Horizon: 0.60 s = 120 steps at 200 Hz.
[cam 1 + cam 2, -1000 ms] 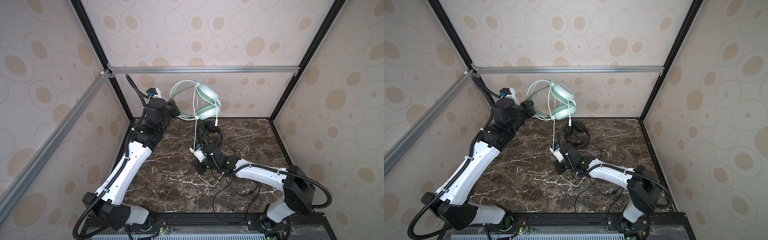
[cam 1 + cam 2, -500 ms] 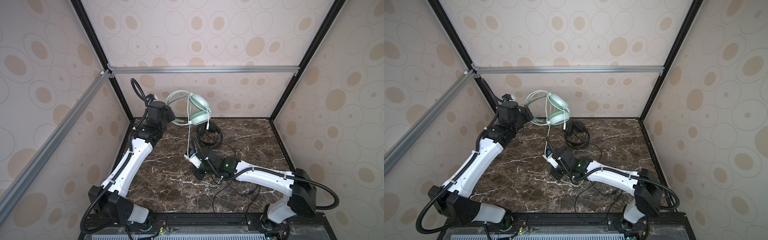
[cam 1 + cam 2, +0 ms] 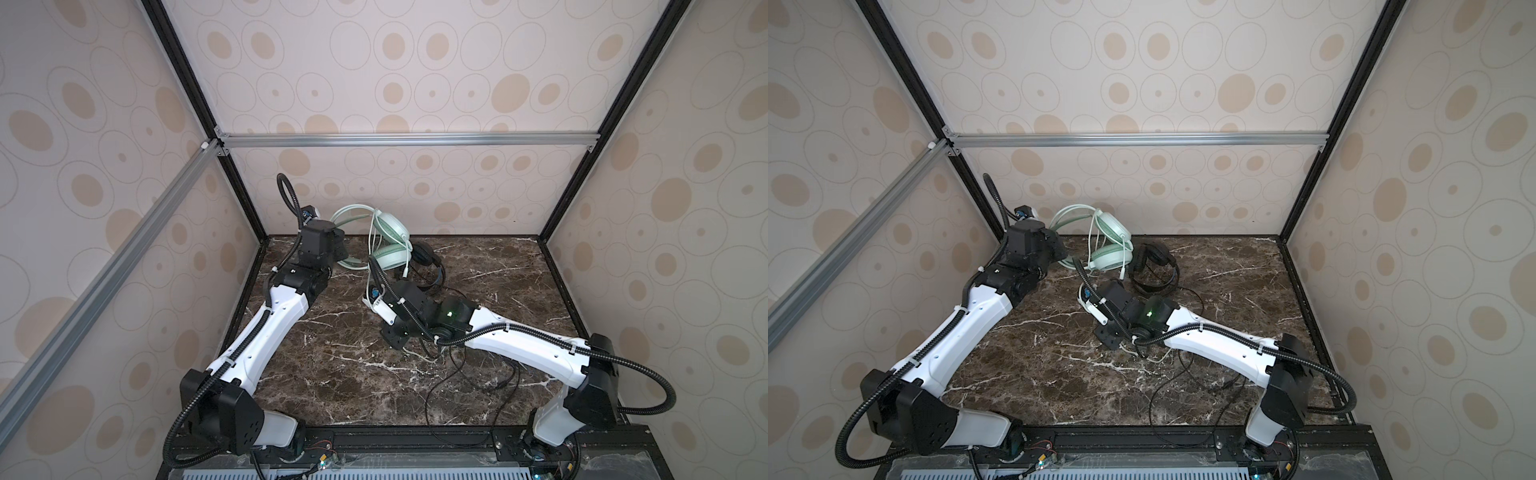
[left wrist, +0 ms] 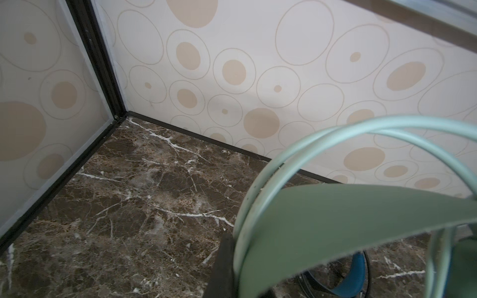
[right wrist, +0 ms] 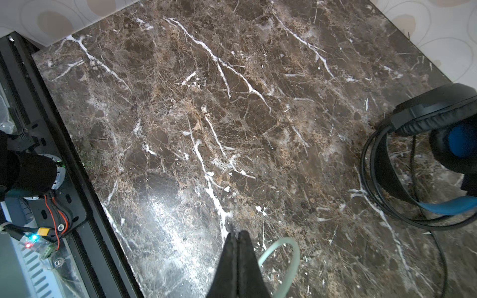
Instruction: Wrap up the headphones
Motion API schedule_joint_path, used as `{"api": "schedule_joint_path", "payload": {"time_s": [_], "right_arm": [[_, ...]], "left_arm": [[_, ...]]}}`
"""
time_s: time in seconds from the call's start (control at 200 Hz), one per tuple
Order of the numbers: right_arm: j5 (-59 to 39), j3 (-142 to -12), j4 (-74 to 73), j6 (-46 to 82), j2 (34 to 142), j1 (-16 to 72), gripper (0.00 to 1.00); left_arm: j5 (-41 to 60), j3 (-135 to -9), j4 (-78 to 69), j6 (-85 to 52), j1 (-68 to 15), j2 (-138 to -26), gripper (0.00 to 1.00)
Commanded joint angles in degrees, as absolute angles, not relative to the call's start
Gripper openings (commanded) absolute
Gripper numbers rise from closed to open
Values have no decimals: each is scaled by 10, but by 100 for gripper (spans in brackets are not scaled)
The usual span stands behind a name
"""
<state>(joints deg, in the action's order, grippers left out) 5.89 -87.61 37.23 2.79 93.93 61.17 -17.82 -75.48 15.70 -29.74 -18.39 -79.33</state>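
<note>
Now holding the mint headset [image 3: 390, 243] by its headband in tight left fingers [image 4: 223, 260], lowered from mid-air to just beside the black headset [image 3: 428, 266]. Seemingly pinching the mint cable [image 5: 286, 245] in closed right fingers [image 5: 232, 258], near the black headset. Suggests one wrap turn finished, more cable to wind.

You've brought your left gripper [image 3: 340, 249] down, mint-green headset [image 3: 390, 228] lowered from mid-air, now just beside the black headset [image 3: 424, 254].
</note>
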Motion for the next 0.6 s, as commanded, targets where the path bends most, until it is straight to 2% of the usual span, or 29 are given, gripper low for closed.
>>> {"api": "schedule_joint_path", "payload": {"time_s": [0.0,0.19,0.595], "right_arm": [[70,-945,433,-20,946,631,0],[108,-1040,523,-39,974,629,0],[97,-1139,601,-54,976,622,0]], "left_arm": [[-243,-744,95,-260,-181,-772,0],[-274,-725,116,-212,-193,-746,0],[-303,-717,139,-175,-194,-733,0]]}}
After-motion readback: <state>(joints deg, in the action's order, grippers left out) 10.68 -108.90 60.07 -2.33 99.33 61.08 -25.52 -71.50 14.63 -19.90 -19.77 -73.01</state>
